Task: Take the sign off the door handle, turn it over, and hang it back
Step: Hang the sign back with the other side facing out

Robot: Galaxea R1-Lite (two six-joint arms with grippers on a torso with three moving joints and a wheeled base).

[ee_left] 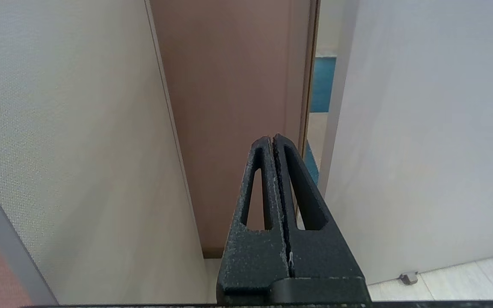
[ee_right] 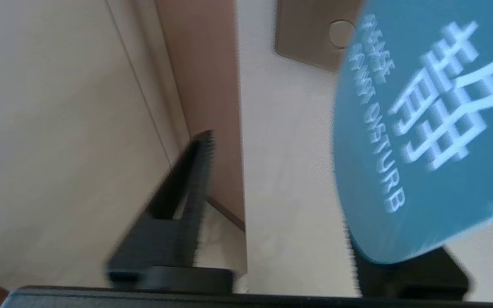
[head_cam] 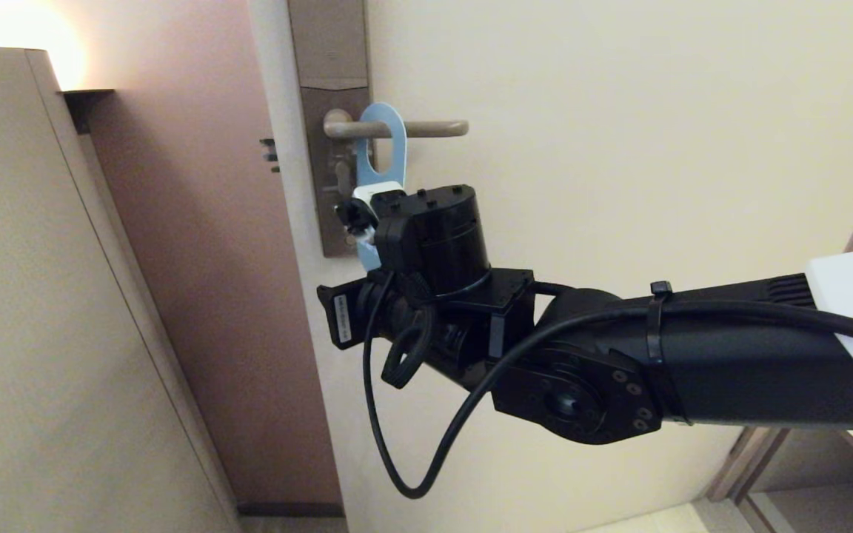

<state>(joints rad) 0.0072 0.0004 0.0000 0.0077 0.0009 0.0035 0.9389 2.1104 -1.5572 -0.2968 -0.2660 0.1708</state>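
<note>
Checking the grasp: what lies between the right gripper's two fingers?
Right wrist view: the right gripper has its fingers apart, with only bare door behind the gap; the blue sign overlaps one finger. The left gripper is parked, shut.

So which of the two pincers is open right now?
The right pincer by the sign, fingers spread wide; the left pincer is shut.

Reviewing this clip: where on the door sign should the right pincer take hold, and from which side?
Grip the sign on its solid lower body, below the oval hole looped over the door handle. It hangs flat against the door, so come in level from the right with one finger on each face. The right pincer is open there; one finger stands clear.
</note>
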